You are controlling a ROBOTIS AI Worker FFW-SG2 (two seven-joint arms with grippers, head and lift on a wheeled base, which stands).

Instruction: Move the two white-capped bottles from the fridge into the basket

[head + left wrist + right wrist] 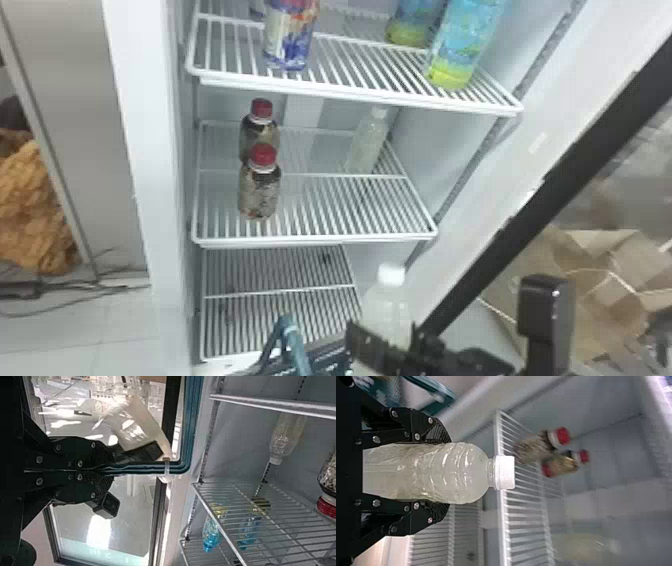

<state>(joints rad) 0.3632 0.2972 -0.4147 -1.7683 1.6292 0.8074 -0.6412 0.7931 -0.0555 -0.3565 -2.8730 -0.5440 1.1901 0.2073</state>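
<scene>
Right tool (386, 340) grips white-capped bottle (386, 305); left tool (109, 470) pinches basket handle (189, 427); red-capped bottles (260, 192) on shelf (320, 241).

Can see two red-capped bottles (259, 192), one just behind the other, upright on the middle wire shelf (310, 241). Can also see a purple-patterned container (287, 37) and two blue-and-yellow bottles (462, 47) on the shelf above (310, 88). Can make out crumpled orange material (32, 210) and dark cables (65, 287) at the left, cardboard (600, 295) at the right.
</scene>
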